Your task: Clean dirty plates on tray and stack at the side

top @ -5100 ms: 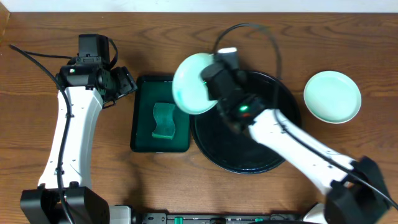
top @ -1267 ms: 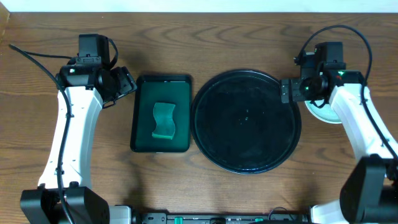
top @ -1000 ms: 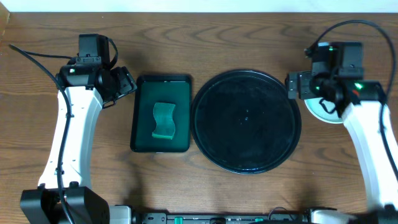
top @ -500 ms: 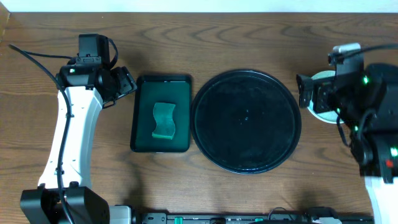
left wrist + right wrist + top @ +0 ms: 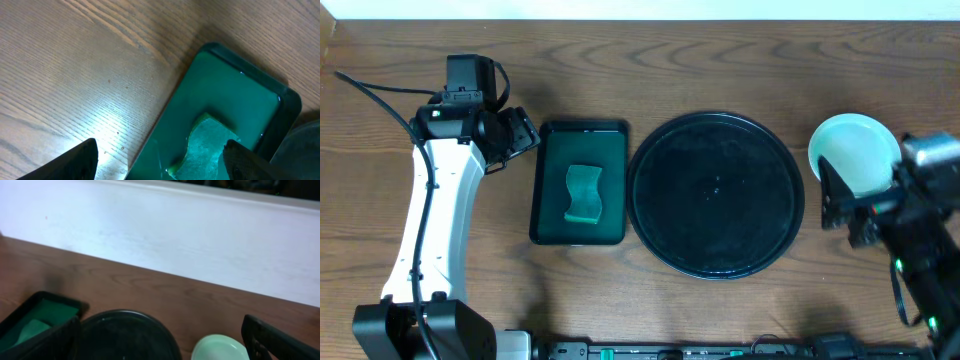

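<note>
1. Over at the right side of the tabletop (image 5: 720, 60), the plates (image 5: 853, 148) are sitting as one pale green-white round, just beside the tray (image 5: 665, 150) and off it; how many are piled there is not showing from above.
2. The tray, big, round and black, is lying mid-tabletop, between the plates and the green rectangular tray (image 5: 548, 200).
3. The right pincer (image 5: 847, 207) is hanging over the near edge of the plates, its jaws spread wide and nothing between them; its wrist camera is looking across the tray's rim with the plates low in view.
4. The left pincer (image 5: 525, 133) is hovering by the far left corner of the green rectangular tray, jaws wide, gripping nothing.
5. A green sponge (image 5: 584, 193) is lying inside that green tray, near its middle.
</note>
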